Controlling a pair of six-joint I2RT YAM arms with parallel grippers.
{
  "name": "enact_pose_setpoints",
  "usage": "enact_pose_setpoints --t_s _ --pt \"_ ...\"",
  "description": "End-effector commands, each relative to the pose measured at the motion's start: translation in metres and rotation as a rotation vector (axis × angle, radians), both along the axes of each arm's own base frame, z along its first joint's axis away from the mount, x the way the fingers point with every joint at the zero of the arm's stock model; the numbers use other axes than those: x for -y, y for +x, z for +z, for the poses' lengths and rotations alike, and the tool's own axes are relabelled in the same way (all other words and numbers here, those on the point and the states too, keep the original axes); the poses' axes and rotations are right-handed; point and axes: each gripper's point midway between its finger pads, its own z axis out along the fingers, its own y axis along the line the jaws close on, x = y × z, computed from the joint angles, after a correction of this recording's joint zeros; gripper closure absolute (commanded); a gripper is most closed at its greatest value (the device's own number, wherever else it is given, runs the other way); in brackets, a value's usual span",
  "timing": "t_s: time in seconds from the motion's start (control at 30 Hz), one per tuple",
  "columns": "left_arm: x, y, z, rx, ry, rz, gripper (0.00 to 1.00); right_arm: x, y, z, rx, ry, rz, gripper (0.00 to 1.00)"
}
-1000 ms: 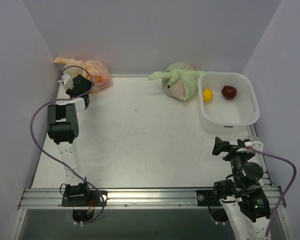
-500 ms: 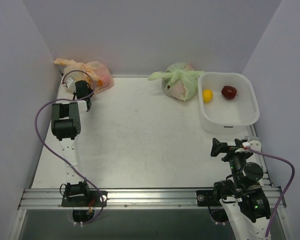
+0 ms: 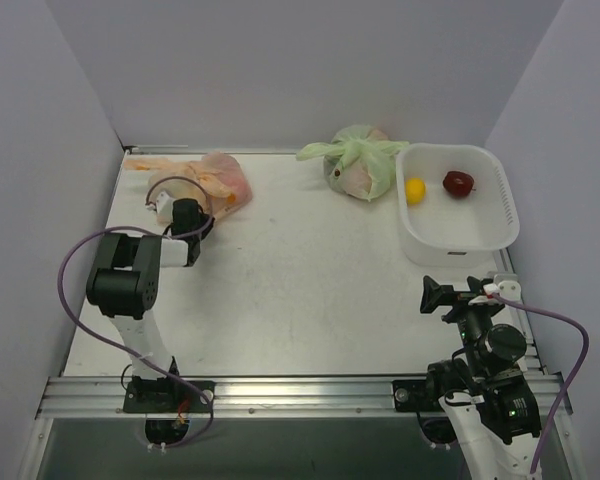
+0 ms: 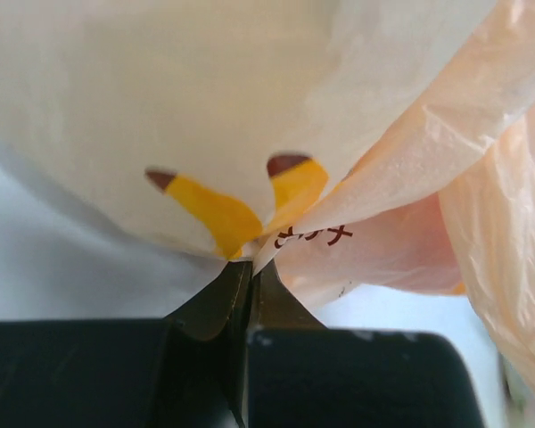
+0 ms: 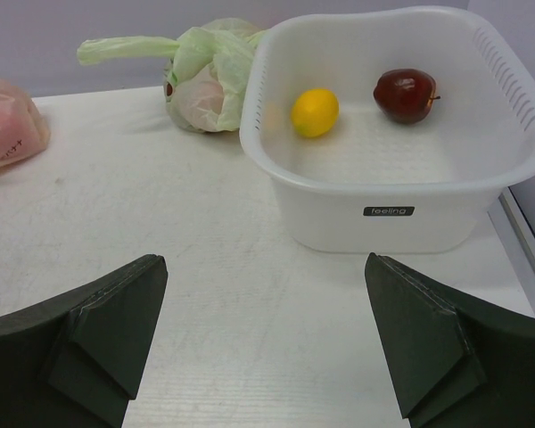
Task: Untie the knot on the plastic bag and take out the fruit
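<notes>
left arm [image 3: 130,270]: has swung back out of the far left corner; the elbow is folded lower and the wrist now turns to the right.
left fingers [image 4: 205,308]: drawn away from the corner towards the near side and the right, and now pinched together on a fold of the film.
plastic bag [image 3: 220,180]: dragged out of the corner along with the fingers onto the open worktop [image 3: 310,270]; it lies just beyond the fingertips, pulled longer than before, with one loose end trailing off to their left.
right fingers [image 5: 98,339]: shifted very slightly leftward.
</notes>
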Motion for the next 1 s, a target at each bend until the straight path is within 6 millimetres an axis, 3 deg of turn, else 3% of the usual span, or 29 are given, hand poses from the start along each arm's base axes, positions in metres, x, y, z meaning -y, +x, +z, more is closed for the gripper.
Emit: enact_pose_setpoints --t_s 0.0,0.07,0.13,0.17,0.23,0.27,0.3,0.33,0.37,0.43,0.5,0.53,0.57,0.6,0.63,0.67,0.7,0.73,0.8,0.83,0.87,0.9,0.97 --pt "0.045 -0.040 0.018 0.046 -0.059 -0.064 1.00 0.004 -0.018 0.035 0.184 0.029 0.001 0.00" --pt "0.080 -0.063 0.022 0.045 -0.084 -0.150 1.00 0.003 -0.017 0.035 0.180 0.034 0.006 0.00" --pt "0.096 -0.098 -0.002 -0.021 -0.104 -0.195 1.00 -0.002 -0.017 0.036 0.175 0.037 0.036 0.00" --pt "0.115 -0.114 -0.001 -0.025 -0.145 -0.233 1.00 -0.004 -0.018 0.038 0.169 0.038 0.042 0.00" --pt "0.128 -0.146 -0.016 -0.071 -0.165 -0.276 1.00 -0.007 -0.018 0.036 0.135 0.044 0.057 0.00" --pt "0.148 -0.160 -0.010 -0.062 -0.165 -0.345 1.00 -0.008 -0.017 0.038 0.109 0.045 0.060 0.00" --pt "0.157 -0.170 -0.009 -0.065 -0.166 -0.389 1.00 -0.008 -0.017 0.038 0.086 0.047 0.060 0.00" --pt "0.161 -0.190 -0.018 -0.090 -0.151 -0.431 1.00 -0.009 -0.012 0.026 -0.009 0.043 0.052 0.00" --pt "0.169 -0.199 -0.007 -0.061 -0.157 -0.470 1.00 -0.008 -0.015 0.038 -0.012 0.049 0.051 0.00" --pt "0.187 -0.228 -0.006 -0.066 -0.150 -0.569 1.00 -0.012 -0.010 0.027 -0.128 0.035 0.058 0.00" --pt "0.190 -0.254 -0.005 -0.067 -0.147 -0.630 1.00 -0.018 -0.011 0.041 -0.151 0.046 0.088 0.00" --pt "0.189 -0.267 -0.011 -0.108 -0.142 -0.653 1.00 -0.023 -0.008 0.037 -0.201 0.046 0.108 0.00" --pt "0.187 -0.276 -0.005 -0.095 -0.148 -0.671 1.00 -0.026 -0.007 0.037 -0.219 0.058 0.122 0.00" --pt "0.185 -0.282 -0.005 -0.103 -0.141 -0.687 0.95 -0.032 -0.007 0.044 -0.223 0.066 0.153 0.00" --pt "0.177 -0.295 -0.015 -0.162 -0.109 -0.690 0.89 -0.039 -0.008 0.043 -0.245 0.067 0.187 0.00" --pt "0.173 -0.295 -0.001 -0.122 -0.107 -0.683 0.82 -0.053 -0.006 0.038 -0.295 0.086 0.258 0.00" --pt "0.170 -0.295 0.008 -0.115 -0.089 -0.680 0.72 -0.059 -0.005 0.038 -0.317 0.098 0.287 0.00" --pt "0.157 -0.306 -0.001 -0.180 -0.029 -0.678 0.54 -0.066 0.000 0.033 -0.366 0.112 0.310 0.00" --pt "0.148 -0.303 0.034 -0.096 0.000 -0.654 0.38 -0.080 0.003 0.027 -0.427 0.154 0.360 0.00" --pt "0.136 -0.310 0.032 -0.132 0.044 -0.641 0.31 -0.084 0.009 0.019 -0.480 0.163 0.369 0.00" --pt "0.128 -0.306 0.051 -0.074 0.052 -0.612 0.23 -0.088 0.012 0.015 -0.500 0.166 0.379 0.00" --pt "0.126 -0.303 0.070 -0.036 0.059 -0.602 0.20 -0.093 0.014 0.011 -0.521 0.166 0.396 0.00" --pt "0.116 -0.306 0.082 -0.041 0.118 -0.606 0.16 -0.100 0.023 0.001 -0.570 0.154 0.400 0.00"
